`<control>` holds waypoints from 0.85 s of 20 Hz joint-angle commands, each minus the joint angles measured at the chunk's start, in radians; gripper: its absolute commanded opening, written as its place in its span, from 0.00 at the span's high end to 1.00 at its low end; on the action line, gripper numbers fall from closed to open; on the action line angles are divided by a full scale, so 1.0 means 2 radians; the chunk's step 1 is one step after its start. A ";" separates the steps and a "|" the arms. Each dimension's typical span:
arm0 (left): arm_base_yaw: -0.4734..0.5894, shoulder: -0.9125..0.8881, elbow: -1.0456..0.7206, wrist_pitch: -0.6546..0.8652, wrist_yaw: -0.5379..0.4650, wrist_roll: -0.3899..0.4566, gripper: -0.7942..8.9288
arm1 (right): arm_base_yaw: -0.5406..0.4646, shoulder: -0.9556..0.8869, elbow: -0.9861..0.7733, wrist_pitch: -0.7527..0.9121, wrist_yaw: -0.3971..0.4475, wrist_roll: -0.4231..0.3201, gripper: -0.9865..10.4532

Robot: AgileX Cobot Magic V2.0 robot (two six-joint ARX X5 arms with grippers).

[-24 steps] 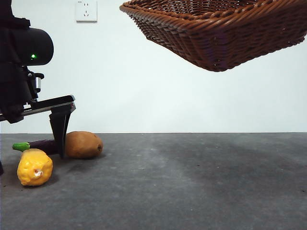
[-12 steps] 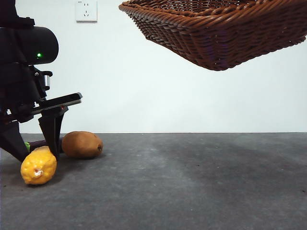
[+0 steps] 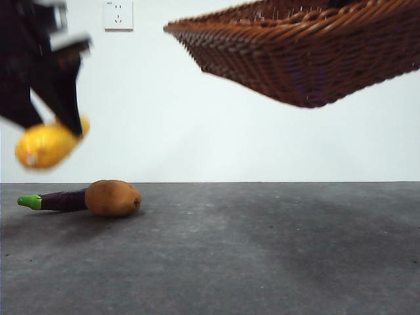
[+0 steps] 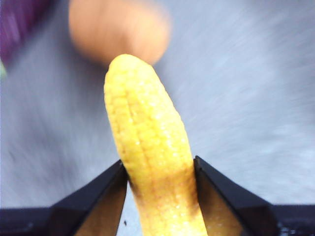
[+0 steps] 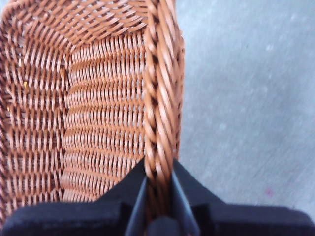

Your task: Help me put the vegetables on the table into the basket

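Note:
My left gripper (image 3: 51, 125) hangs high at the far left, shut on a yellow, bumpy, corn-like vegetable (image 3: 44, 145). In the left wrist view the jaws (image 4: 157, 167) clamp its lower part (image 4: 147, 142). Below it on the table (image 3: 262, 249) lie the tan potato (image 3: 113, 197) (image 4: 118, 29) and, touching it on the left, the purple eggplant (image 3: 60, 200) (image 4: 19, 19) with a green stem. The brown wicker basket (image 3: 295, 52) is held tilted in the air at the upper right. My right gripper (image 5: 158, 169) is shut on its braided rim (image 5: 160, 98).
A white wall with a socket (image 3: 118, 14) stands behind the table. The dark grey table stretches wide to the right of the potato, under the raised basket.
My left gripper closed on the yellow vegetable and lifted it off the table, up to well above the potato and eggplant. The basket shifted slightly in the air.

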 commanded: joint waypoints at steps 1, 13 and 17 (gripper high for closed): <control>-0.020 -0.071 0.000 -0.012 0.000 0.050 0.93 | 0.000 0.014 -0.026 0.013 -0.004 0.008 0.92; -0.278 -0.113 0.000 0.031 0.003 0.106 0.93 | 0.061 0.028 -0.187 0.148 -0.006 0.084 0.92; -0.314 -0.008 0.000 0.082 0.003 0.121 0.93 | 0.091 0.028 -0.187 0.159 -0.005 0.100 0.92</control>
